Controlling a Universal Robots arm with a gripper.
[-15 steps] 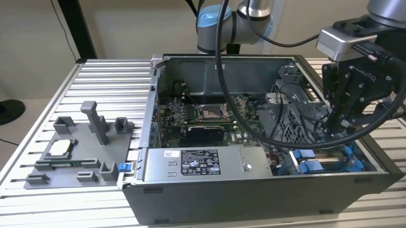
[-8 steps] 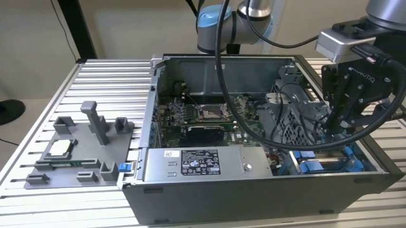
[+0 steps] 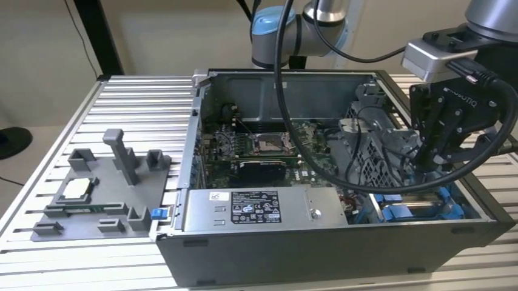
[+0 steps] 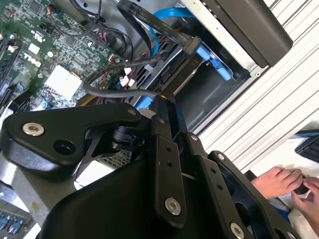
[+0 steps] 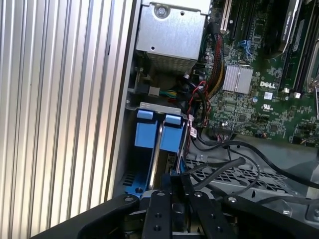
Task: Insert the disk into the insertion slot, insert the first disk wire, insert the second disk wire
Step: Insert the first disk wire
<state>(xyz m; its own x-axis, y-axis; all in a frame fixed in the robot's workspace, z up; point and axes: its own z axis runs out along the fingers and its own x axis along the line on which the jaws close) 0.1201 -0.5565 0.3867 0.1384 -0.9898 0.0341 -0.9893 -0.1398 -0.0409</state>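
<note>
ribbed metal table (image 3: pixel 121 103) carries an open computer case (image 3: pixel 324 254), with a grey fixture tray (image 3: pixel 97 200) lying right beside it toward the exterior view's left. inside the case a motherboard (image 3: pixel 259 151) covers the floor and a silver power supply (image 3: pixel 251 209) runs along the near wall. the slot (image 3: pixel 409 213) sits in the corner toward the exterior view's right. the disk (image 5: pixel 147 135) stands in it, with its blue carrier tabs showing in the first wrist view. the hand (image 3: pixel 433 167) hangs down into the case just above the slot. in the first wrist view its fingers are drawn together, clenched on the end of a black wire (image 5: pixel 219 167) that loops away over a perforated grey cage (image 5: pixel 239 174).
</note>
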